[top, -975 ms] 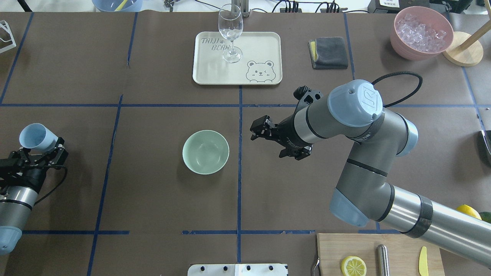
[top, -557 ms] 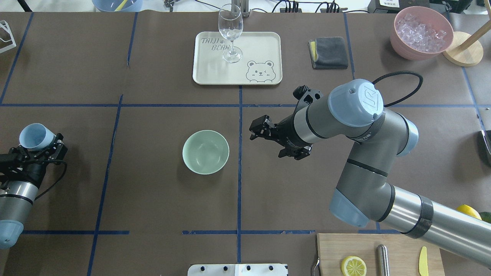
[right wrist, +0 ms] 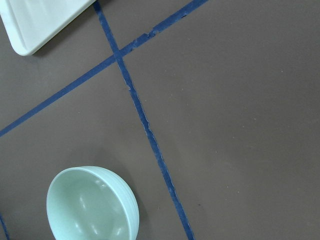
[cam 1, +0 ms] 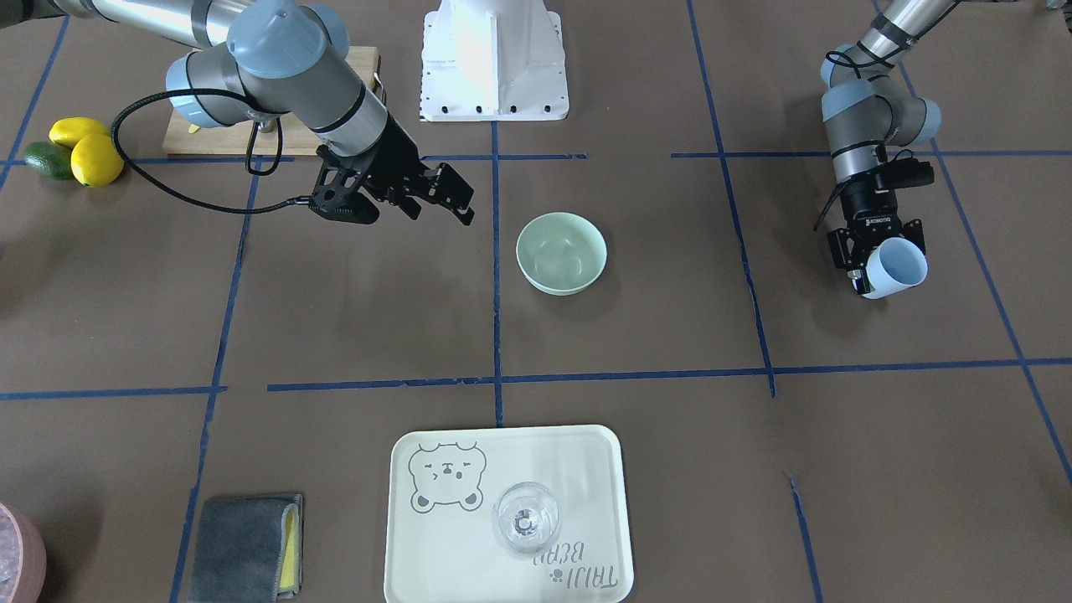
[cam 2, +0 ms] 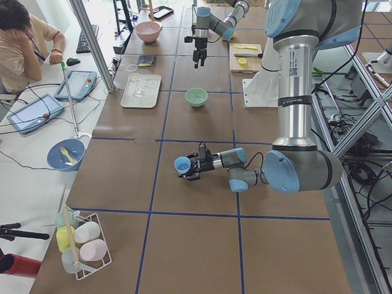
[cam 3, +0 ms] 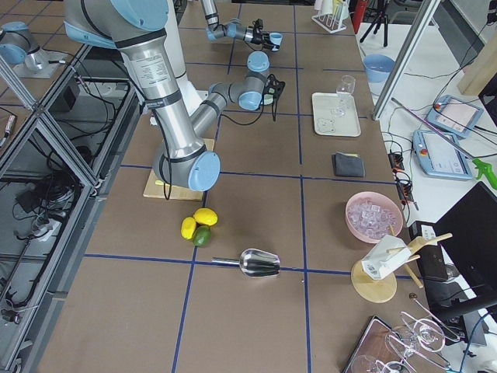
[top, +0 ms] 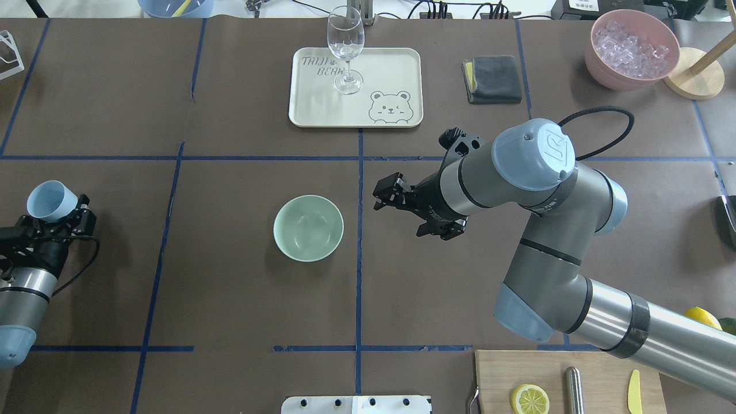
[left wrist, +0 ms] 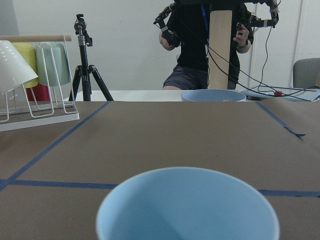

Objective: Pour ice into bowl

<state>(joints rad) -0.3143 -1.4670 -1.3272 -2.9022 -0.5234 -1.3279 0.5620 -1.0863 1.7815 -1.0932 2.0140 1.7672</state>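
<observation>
The pale mint-green bowl (top: 309, 228) stands with a bare inside mid-table; it also shows in the front view (cam 1: 561, 251) and right wrist view (right wrist: 92, 205). My left gripper (top: 57, 214) at the table's left edge is closing around a light blue cup (top: 52, 201). The cup's inside (left wrist: 187, 215) shows only blue. My right gripper (top: 398, 215) hangs open and empty, above the table just right of the bowl. The only ice (top: 632, 46) I see lies heaped in a pink bowl (top: 598, 63) at the far right.
A cream tray (top: 391, 69) with a clear wine glass (top: 345, 49) lies beyond the bowl. A grey cloth (top: 494, 79) lies right of it. A cutting board (top: 598, 385) with a lemon half and a knife sits front right. A metal scoop (cam 3: 260, 263) lies near lemons.
My left gripper has moved slightly forward with the cup, and the cup's mouth has turned more upward. The right gripper has barely moved.
</observation>
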